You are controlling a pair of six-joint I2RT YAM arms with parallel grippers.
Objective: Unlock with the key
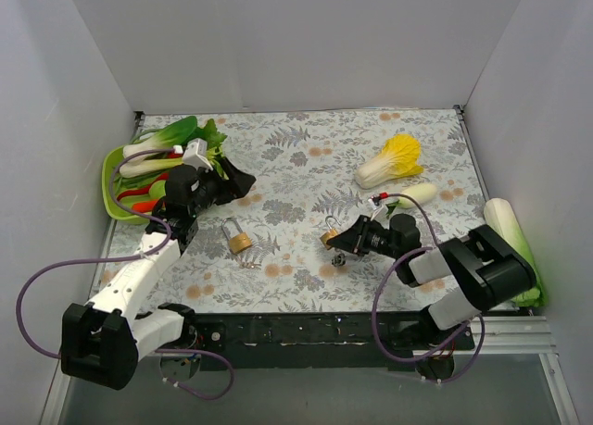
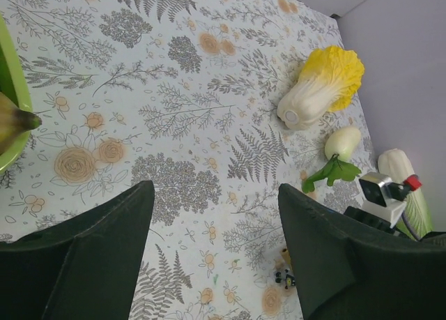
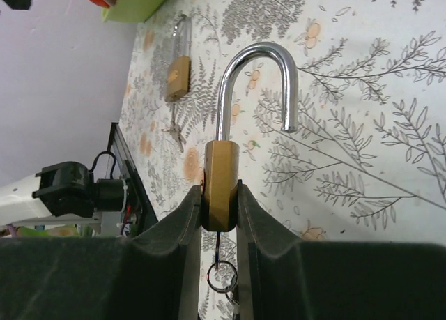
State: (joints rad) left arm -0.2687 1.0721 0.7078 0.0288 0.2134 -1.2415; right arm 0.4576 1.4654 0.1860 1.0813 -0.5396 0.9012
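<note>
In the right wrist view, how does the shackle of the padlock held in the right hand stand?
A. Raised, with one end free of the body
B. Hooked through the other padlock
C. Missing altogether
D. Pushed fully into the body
A: the padlock clamped in the right hand has its shackle raised, with one leg in the brass body and the other ending free.

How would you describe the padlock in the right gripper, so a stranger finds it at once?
On the floral table, find the right gripper. It clamps a brass padlock; unlike the other padlock lying flat near the left arm, its shackle stands open.
</note>
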